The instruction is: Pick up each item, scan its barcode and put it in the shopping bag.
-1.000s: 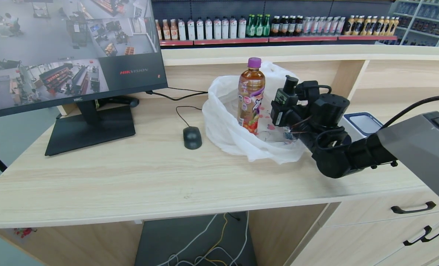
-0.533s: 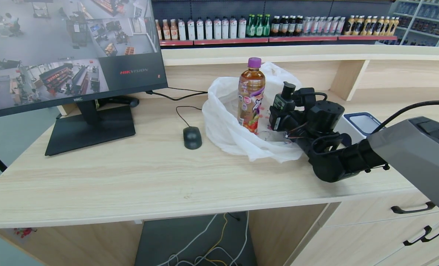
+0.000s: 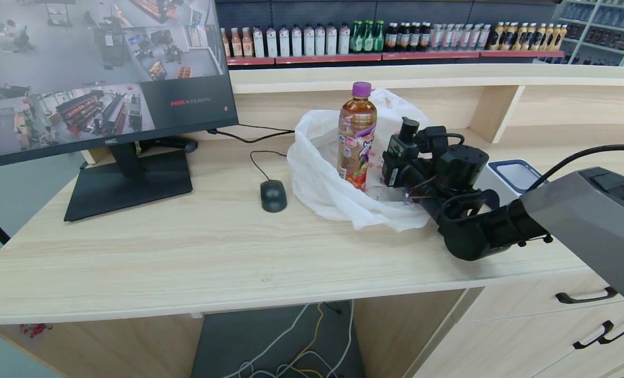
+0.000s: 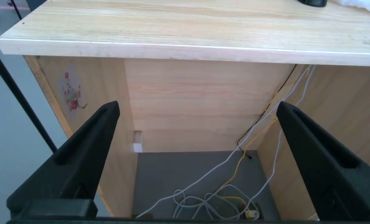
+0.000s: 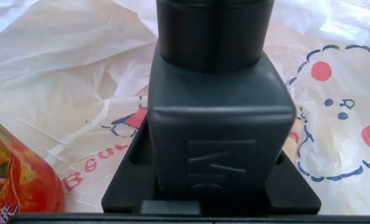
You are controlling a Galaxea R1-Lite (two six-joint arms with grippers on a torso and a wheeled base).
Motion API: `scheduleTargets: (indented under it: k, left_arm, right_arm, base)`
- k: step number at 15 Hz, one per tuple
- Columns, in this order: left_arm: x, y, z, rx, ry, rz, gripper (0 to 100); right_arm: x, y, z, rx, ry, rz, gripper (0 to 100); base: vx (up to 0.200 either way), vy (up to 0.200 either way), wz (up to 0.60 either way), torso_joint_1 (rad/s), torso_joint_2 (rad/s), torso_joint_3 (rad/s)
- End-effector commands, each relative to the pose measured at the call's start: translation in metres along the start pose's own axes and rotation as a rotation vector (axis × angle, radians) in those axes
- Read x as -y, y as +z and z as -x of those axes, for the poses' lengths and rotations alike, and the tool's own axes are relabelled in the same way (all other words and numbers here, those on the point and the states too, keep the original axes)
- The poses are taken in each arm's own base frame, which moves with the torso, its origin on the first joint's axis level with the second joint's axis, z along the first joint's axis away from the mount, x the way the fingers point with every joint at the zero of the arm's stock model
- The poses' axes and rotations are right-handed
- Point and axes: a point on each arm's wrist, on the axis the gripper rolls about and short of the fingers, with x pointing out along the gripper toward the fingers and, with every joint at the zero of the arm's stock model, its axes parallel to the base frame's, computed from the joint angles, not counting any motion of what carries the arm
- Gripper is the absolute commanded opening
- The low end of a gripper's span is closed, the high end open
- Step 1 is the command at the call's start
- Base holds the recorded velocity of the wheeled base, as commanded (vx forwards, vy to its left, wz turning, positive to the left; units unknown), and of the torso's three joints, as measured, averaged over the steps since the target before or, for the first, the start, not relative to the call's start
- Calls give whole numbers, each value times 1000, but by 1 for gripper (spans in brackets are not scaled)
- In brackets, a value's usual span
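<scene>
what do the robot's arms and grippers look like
right arm: boxy grey shell, then rounded matte black joints, a thick black cable arching over it and thin reddish wires at the wrist. left gripper: two flat, tapered matte black fingers, no markings

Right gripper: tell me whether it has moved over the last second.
Yes. The right gripper, holding a dark bottle, has dropped slightly and edged closer to the purple-capped juice bottle standing in the shopping bag.
</scene>
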Motion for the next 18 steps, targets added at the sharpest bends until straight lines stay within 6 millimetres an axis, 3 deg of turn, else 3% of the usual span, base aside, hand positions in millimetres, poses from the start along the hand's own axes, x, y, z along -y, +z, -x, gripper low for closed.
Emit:
scheduleTargets:
  k: [1,7,8,14,18]
  left_arm:
    - [0,0,0,0,-1,0,100]
    - [0,0,0,0,0,0,100]
    - [0,0,0,0,0,0,100]
    - [0,0,0,0,0,0,100]
    - [0,0,0,0,-1,0,100]
  right_arm:
    - [0,-3,0,-10,-2,2,0]
    - [0,-6,2,-22,-6,7,0]
    - [0,-6,2,-22,-6,7,100]
    - [-2,5,2,19,-3,3,100]
    - [0,40,11,94,-8,10,100]
  base:
    - [0,0,0,0,0,0]
    - [0,0,0,0,0,0]
    - [0,0,0,0,0,0]
    - [0,0,0,0,0,0]
    - [0,0,0,0,0,0]
